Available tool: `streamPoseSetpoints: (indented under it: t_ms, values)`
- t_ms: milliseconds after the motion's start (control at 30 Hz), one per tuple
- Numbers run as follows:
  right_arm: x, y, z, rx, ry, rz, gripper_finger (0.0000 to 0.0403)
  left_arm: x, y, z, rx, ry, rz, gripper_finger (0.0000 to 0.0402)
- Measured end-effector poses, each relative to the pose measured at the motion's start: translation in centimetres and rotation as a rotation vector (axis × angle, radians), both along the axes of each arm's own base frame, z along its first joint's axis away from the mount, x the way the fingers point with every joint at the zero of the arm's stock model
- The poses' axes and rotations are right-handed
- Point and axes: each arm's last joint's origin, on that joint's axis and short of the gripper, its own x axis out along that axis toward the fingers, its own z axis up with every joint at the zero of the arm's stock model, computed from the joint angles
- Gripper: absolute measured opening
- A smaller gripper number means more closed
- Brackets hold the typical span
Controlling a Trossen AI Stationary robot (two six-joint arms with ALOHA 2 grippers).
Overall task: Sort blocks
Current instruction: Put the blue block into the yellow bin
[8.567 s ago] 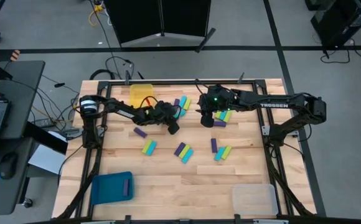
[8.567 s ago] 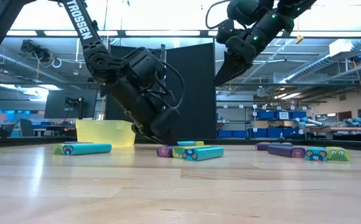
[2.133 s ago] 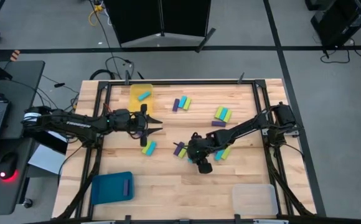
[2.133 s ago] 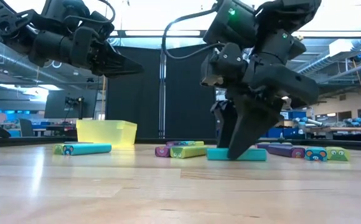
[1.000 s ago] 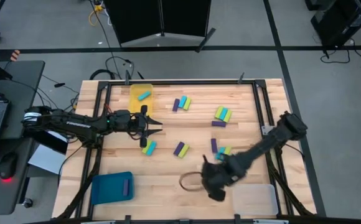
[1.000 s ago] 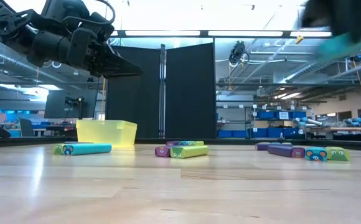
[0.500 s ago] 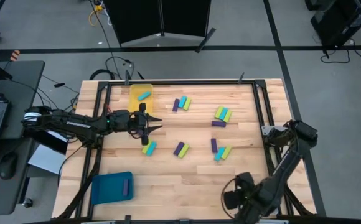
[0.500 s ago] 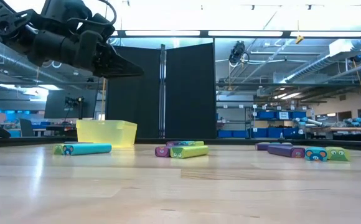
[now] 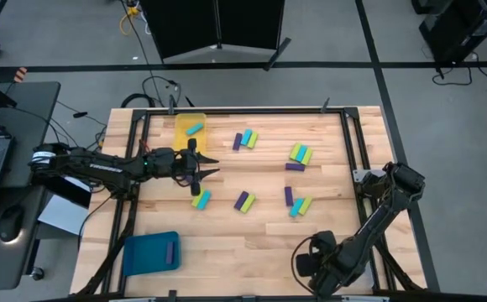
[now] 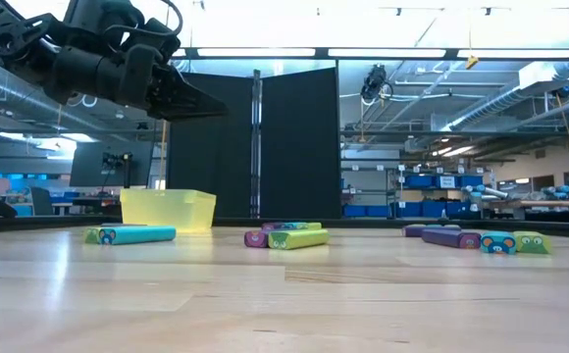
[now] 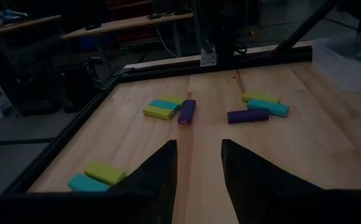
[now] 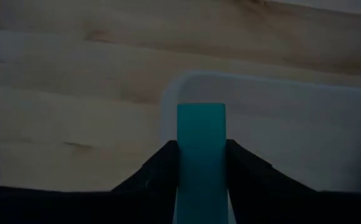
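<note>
The right hand (image 12: 200, 163) grips a cyan block (image 12: 200, 146) between its two fingers and hovers right over the corner of the clear tray (image 12: 280, 118), at the near right part of the counter (image 9: 227, 243). The left hand (image 9: 203, 165) hangs in the air with its fingers a narrow gap apart and nothing between them, just beside the yellow tray (image 9: 189, 127), which has one cyan block (image 9: 195, 129) inside. The other blocks (image 9: 244, 201) lie in small groups across the middle of the counter, between the yellow tray and the clear tray. A blue tray (image 9: 150, 252), far from the clear tray at the near left, holds a purple block (image 9: 170, 251).
</note>
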Motion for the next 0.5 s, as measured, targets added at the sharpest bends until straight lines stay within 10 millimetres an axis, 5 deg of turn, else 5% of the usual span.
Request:
streamPoseSetpoints:
  t_ms: [500]
  values:
    - [-0.6, -0.6, -1.4, -0.033, 0.051, -0.001, 0.0117, 0.0, 0.0, -0.1, -0.024, 0.003, 0.004, 0.0132]
